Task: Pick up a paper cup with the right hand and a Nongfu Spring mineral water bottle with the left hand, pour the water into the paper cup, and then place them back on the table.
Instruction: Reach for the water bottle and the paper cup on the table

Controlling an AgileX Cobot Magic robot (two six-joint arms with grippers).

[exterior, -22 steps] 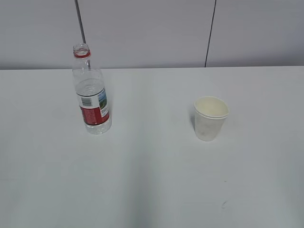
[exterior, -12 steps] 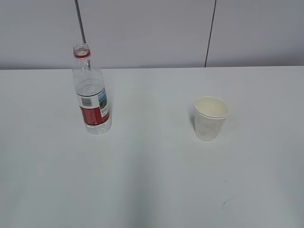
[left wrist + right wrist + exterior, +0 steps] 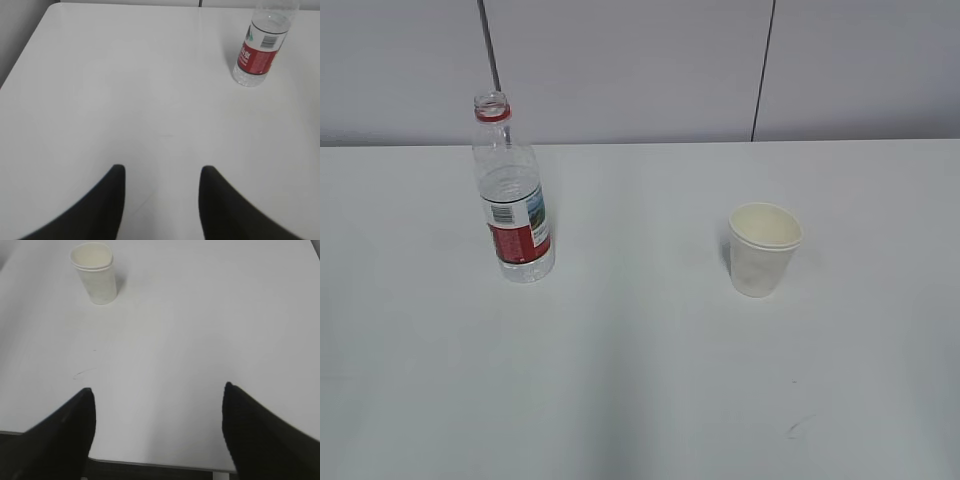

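Observation:
The water bottle (image 3: 512, 195) stands upright and uncapped on the left of the white table (image 3: 640, 380); it also shows in the left wrist view (image 3: 261, 47), far up and to the right. The white paper cup (image 3: 763, 249) stands upright at the right, and shows in the right wrist view (image 3: 95, 272) at the upper left. My left gripper (image 3: 160, 172) is open and empty, well short of the bottle. My right gripper (image 3: 157, 392) is wide open and empty over the table's near edge, far from the cup. Neither arm shows in the exterior view.
A small dark scuff mark (image 3: 792, 430) lies on the table in front of the cup, also in the right wrist view (image 3: 82, 372). A grey wall with dark seams (image 3: 763, 70) stands behind the table. The table's near edge (image 3: 160, 462) shows below my right gripper.

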